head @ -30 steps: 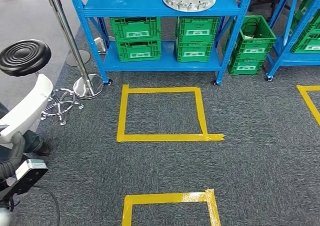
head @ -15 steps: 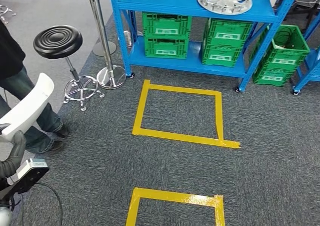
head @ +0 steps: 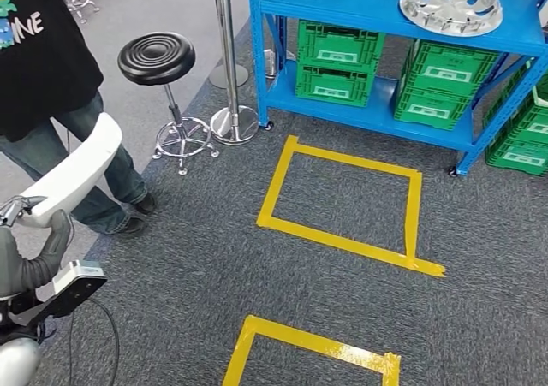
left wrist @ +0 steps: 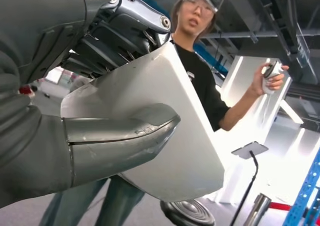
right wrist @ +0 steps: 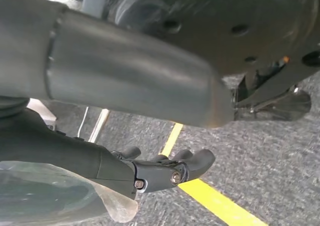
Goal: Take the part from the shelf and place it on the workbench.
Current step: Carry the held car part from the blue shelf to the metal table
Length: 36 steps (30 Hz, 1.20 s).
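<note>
The left hand [left wrist: 94, 136] grips the white part [left wrist: 170, 126], thumb pressed across its face, held low at the robot's left side. The right hand [right wrist: 166, 168] hangs over the floor [head: 323, 300], fingers curled, holding nothing.

White letters "INE" on the person's black shirt [head: 38, 52].

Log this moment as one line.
left hand: holds white part | right hand: grip unclear | person: near part | blue shelf: ahead
</note>
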### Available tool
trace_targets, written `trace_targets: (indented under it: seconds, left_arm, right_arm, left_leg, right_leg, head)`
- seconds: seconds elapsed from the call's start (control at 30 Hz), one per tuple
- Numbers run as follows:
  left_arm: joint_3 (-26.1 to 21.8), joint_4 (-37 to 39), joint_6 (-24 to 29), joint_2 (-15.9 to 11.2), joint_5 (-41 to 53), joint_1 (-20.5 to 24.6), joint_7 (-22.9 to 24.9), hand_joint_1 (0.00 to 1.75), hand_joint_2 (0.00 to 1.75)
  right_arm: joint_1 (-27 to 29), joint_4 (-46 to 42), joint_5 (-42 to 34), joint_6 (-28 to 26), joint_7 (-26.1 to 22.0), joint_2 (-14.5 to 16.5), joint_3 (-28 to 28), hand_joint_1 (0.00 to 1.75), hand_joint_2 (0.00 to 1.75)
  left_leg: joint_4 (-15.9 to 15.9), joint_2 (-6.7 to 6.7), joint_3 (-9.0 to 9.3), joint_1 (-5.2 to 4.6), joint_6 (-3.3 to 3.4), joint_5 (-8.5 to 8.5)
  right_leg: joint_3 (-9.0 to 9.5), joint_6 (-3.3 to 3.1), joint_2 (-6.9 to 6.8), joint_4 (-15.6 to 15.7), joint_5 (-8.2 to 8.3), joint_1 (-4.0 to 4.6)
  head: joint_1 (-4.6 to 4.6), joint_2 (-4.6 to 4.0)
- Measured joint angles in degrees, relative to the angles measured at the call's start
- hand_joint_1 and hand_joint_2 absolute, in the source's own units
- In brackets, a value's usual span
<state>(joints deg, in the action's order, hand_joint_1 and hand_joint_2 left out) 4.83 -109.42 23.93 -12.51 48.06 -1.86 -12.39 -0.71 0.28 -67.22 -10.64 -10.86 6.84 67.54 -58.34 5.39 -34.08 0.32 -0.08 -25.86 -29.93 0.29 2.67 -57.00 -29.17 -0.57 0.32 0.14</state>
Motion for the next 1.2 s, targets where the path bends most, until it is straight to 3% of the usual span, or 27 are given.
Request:
trace_targets:
  seconds: [0.03,0.1,0.17,0.2,0.23,0.27,0.33,0.4,0.47,0.53,0.6,0.67,0.7,0.73,0.77,0.83,0.9,0.93,0.97,1.0,1.07,1.13,1.2]
  left_arm:
    - [0.14,0.06,-0.05,-0.05,-0.01,0.23,0.05,1.75,1.75]
    - [0.49,0.18,-0.09,-0.1,-0.04,0.76,0.14,1.75,1.75]
    - [0.92,0.38,-0.05,-0.1,-0.07,0.94,0.26,1.75,1.75]
    - [1.11,0.51,0.03,-0.1,-0.07,0.92,0.31,1.75,1.75]
    - [1.27,0.65,0.12,-0.13,-0.07,0.91,0.36,1.75,1.75]
    - [1.44,0.76,0.25,-0.16,-0.07,0.96,0.43,1.75,1.75]
    - [1.91,0.89,0.52,-0.29,-0.13,1.27,0.64,1.75,1.75]
    - [2.48,0.94,0.77,-0.42,-0.23,1.7,0.96,1.75,1.75]
    - [2.84,1.04,0.92,-0.52,-0.34,1.88,1.18,1.75,1.75]
    - [3.1,1.14,1.19,-0.65,-0.41,1.92,1.26,1.75,1.75]
    - [3.28,1.16,1.78,-0.68,-0.41,1.92,1.26,1.75,1.75]
    - [3.34,1.16,2.49,-0.66,-0.48,1.54,1.22,1.75,1.75]
    - [3.35,1.16,2.79,-0.64,-0.52,1.21,1.16,1.75,1.75]
    - [3.32,1.15,3.04,-0.63,-0.59,0.81,1.07,1.75,1.75]
    - [3.25,1.14,3.23,-0.61,-0.66,0.4,0.92,1.75,1.75]
    - [2.95,1.1,3.56,-0.56,-0.78,-0.27,0.45,1.75,1.75]
    - [2.59,1.09,3.83,-0.52,-0.93,-0.62,0.07,1.75,1.75]
    - [2.43,1.08,3.9,-0.51,-1.02,-0.77,-0.01,1.75,1.75]
    - [2.31,1.06,3.91,-0.5,-1.09,-0.95,-0.03,1.75,1.75]
    - [2.19,1.04,3.91,-0.5,-1.15,-1.17,-0.05,1.75,1.75]
    - [1.96,0.98,3.93,-0.51,-1.19,-1.36,-0.1,1.75,1.75]
    - [1.8,0.95,3.96,-0.46,-1.2,-1.45,-0.2,1.75,1.75]
    - [1.7,0.96,4.01,-0.36,-1.24,-1.71,-0.47,1.75,1.75]
  right_arm:
    - [0.04,-0.01,0.02,0.03,0.01,0.05,0.0,0.0,0.0]
    - [0.25,0.0,0.02,0.16,0.06,0.1,0.0,0.0,0.0]
    - [0.61,0.0,-0.02,0.51,0.08,0.11,-0.01,0.0,0.0]
    - [0.77,0.0,-0.08,0.77,0.02,0.11,-0.01,0.0,0.0]
    - [0.89,0.0,-0.16,1.01,-0.12,0.11,-0.02,0.0,0.0]
    - [0.98,0.0,-0.27,1.26,-0.33,0.11,-0.02,0.0,0.0]
    - [1.14,0.0,-0.44,1.57,-0.99,0.13,-0.03,0.0,0.0]
    - [1.39,0.0,-0.5,1.67,-1.86,0.13,-0.05,0.0,0.0]
    - [1.65,0.0,-0.39,1.42,-2.81,0.13,-0.09,0.0,0.0]
    - [1.71,-0.01,0.03,0.46,-4.02,0.13,-0.1,0.0,0.0]
    - [1.72,-0.01,0.53,-1.39,-5.88,0.13,-0.1,0.0,0.0]
    - [1.81,-0.01,0.75,-3.41,-8.65,0.13,-0.16,0.0,0.0]
    - [1.84,-0.01,0.8,-4.32,-10.26,0.13,-0.21,0.0,0.0]
    - [1.81,-0.01,0.83,-5.24,-12.09,0.14,-0.25,0.0,0.0]
    - [1.74,-0.01,0.86,-6.06,-13.89,0.14,-0.28,0.0,0.0]
    - [1.61,-0.01,0.81,-7.17,-17.06,0.15,-0.36,0.0,0.0]
    - [1.56,0.0,0.71,-7.48,-18.81,0.17,-0.53,0.0,0.0]
    - [1.55,0.0,0.67,-7.5,-19.17,0.2,-0.61,0.0,0.0]
    - [1.51,-0.01,0.67,-7.53,-19.34,0.24,-0.65,0.0,0.0]
    - [1.43,-0.02,0.67,-7.6,-19.42,0.33,-0.67,0.0,0.0]
    - [1.27,-0.03,0.74,-8.01,-19.83,0.48,-0.7,0.0,0.0]
    - [1.24,-0.02,0.97,-8.68,-20.65,0.52,-0.73,0.0,0.0]
    - [1.22,-0.02,1.28,-9.38,-21.66,0.52,-0.74,0.0,0.0]
  left_leg:
    - [-1.33,-1.18,-0.57,-0.04,-0.3,-0.96]
    - [-7.56,-3.94,-3.18,0.03,-0.89,-4.54]
    - [-14.7,-4.77,-6.14,0.24,-1.29,-7.51]
    - [-15.98,-4.87,-6.56,0.3,-1.36,-7.58]
    - [-14.91,-5.01,-5.87,0.31,-1.35,-6.53]
    - [-11.57,-5.44,-4.05,0.28,-1.22,-4.61]
    - [-3.49,-7.91,0.14,-0.15,-0.63,-1.73]
    - [0.24,-9.57,1.81,-0.68,0.12,-1.24]
    - [0.46,-8.6,1.56,-0.79,0.79,-1.16]
    - [0.76,-7.48,1.45,-0.57,1.42,-0.82]
    - [0.92,-6.43,1.28,-0.37,1.91,-0.52]
    - [0.9,-5.17,1.08,-0.39,2.12,-0.4]
    - [0.88,-4.48,1.05,-0.4,2.14,-0.38]
    - [0.85,-3.7,1.07,-0.4,2.14,-0.36]
    - [0.79,-2.91,1.11,-0.38,2.12,-0.35]
    - [0.43,-1.34,0.96,-0.4,1.89,-0.41]
    - [0.01,0.17,0.31,-0.33,1.34,-0.29]
    - [-0.08,0.97,-0.04,-0.25,0.93,-0.09]
    - [-0.04,1.82,-0.3,-0.12,0.55,0.15]
    - [-0.19,1.84,-0.52,-0.12,0.19,0.14]
    - [-2.92,-0.52,-1.79,-0.29,-0.43,-1.59]
    - [-9.68,-3.73,-4.78,-0.21,-0.96,-5.16]
    - [-15.37,-4.64,-7.22,0.07,-1.25,-7.15]
  right_leg:
    - [0.02,-0.33,-0.6,0.14,0.14,-0.09]
    - [0.02,-0.76,-1.96,0.24,0.19,-0.02]
    - [-0.04,-0.87,-3.49,0.21,0.11,0.14]
    - [-0.04,-0.88,-4.23,0.19,0.08,0.2]
    - [-0.02,-0.88,-4.93,0.19,0.03,0.25]
    - [0.07,-0.83,-5.6,0.18,-0.05,0.3]
    - [0.29,-0.57,-6.75,0.14,-0.28,0.56]
    - [0.34,-0.11,-7.86,0.08,-0.47,0.87]
    - [0.4,0.45,-8.9,0.07,-0.68,0.95]
    - [-0.2,1.08,-7.37,-1.21,-1.96,0.8]
    - [-2.92,1.48,-4.32,-6.93,-5.33,0.59]
    - [-6.63,1.6,-3.08,-14.64,-8.39,0.51]
    - [-7.68,1.61,-2.94,-16.56,-8.53,0.51]
    - [-7.67,1.58,-2.81,-16.14,-7.4,0.48]
    - [-6.6,1.51,-2.45,-13.49,-5.36,0.41]
    - [-3.26,1.35,0.44,-5.68,-1.35,0.0]
    - [-1.17,1.18,3.04,-1.44,-0.34,-0.31]
    - [-0.88,1.04,3.16,-1.09,-0.56,-0.3]
    - [-0.67,0.81,2.4,-0.93,-0.55,-0.3]
    - [-0.61,0.54,1.58,-0.8,-0.41,-0.33]
    - [-0.38,-0.1,-0.18,-0.47,-0.26,-0.47]
    - [-0.25,-0.56,-1.93,-0.42,-0.4,-0.29]
    - [-0.2,-0.73,-3.7,-0.45,-0.56,-0.08]
  head:
    - [-0.23,-0.01]
    - [-0.66,-0.01]
    - [-0.77,-0.01]
    - [-0.78,-0.01]
    - [-0.78,-0.01]
    - [-0.78,-0.01]
    - [-0.79,-0.01]
    - [-0.74,-0.01]
    - [-0.69,-0.01]
    - [-0.63,-0.01]
    - [-0.56,-0.01]
    - [-0.57,-0.01]
    - [-0.57,-0.01]
    - [-0.57,-0.01]
    - [-0.58,-0.01]
    - [-0.57,-0.01]
    - [-0.61,-0.01]
    - [-0.63,-0.01]
    - [-0.64,-0.01]
    - [-0.65,-0.01]
    - [-1.06,-0.01]
    - [-1.47,-0.01]
    - [-1.46,-0.01]
